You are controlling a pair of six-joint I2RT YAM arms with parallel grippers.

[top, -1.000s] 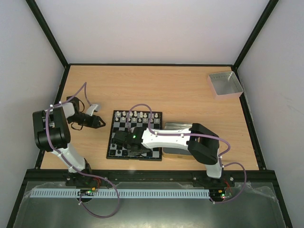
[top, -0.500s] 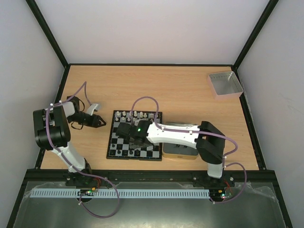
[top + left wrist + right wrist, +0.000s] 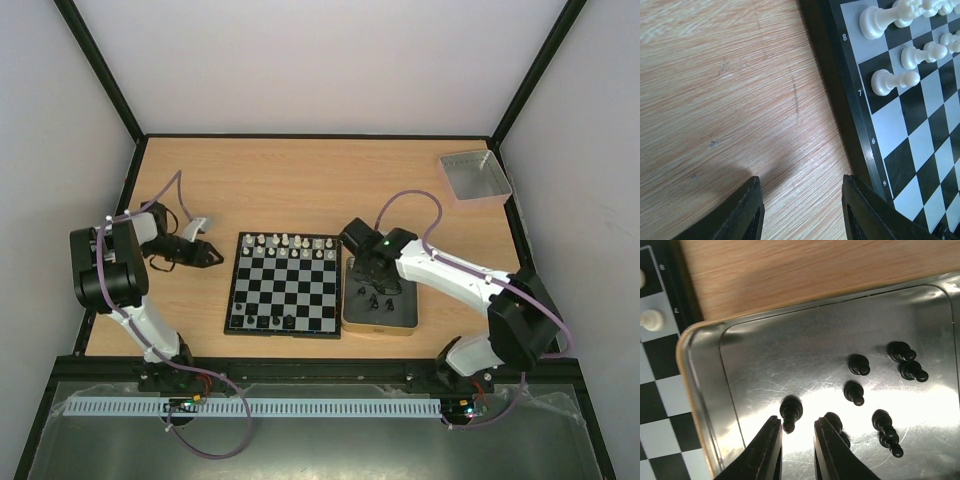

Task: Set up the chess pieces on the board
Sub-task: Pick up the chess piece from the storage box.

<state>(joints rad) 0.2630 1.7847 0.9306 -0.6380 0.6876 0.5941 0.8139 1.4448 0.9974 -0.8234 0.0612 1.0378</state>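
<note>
- Two arms are bolted at the near edge of the table (image 3: 300,180), one on either side of the board (image 3: 285,285).
- One board lies flat on the table. Its near row holds four black pieces (image 3: 252,320), all towards its left corner. They are too small to tell which kinds they are.
- One gold-rimmed tin (image 3: 380,330) sits just beside the board's right edge, seemingly touching it.
- About eight loose black pieces (image 3: 855,392) lie scattered in the tin, one of them half hidden behind a finger.
- The right gripper (image 3: 799,421) hangs over the part of the tin nearest the board. Its jaws stand narrowly apart with nothing between them. One black piece lies just beyond the tips, close to the finger on the left of the wrist view.
- The left gripper (image 3: 800,180) hovers low over bare wood just off the board's left edge, level with its far half. Its jaws are wide apart and hold nothing.
- White pieces (image 3: 892,80) fill two rows along the board's far edge. The top view is too small for an exact count. The left wrist view shows at least five of them near the far left corner.
- One grey tray (image 3: 475,175) sits well apart from the board, beyond its far right corner and against the table's right edge.
</note>
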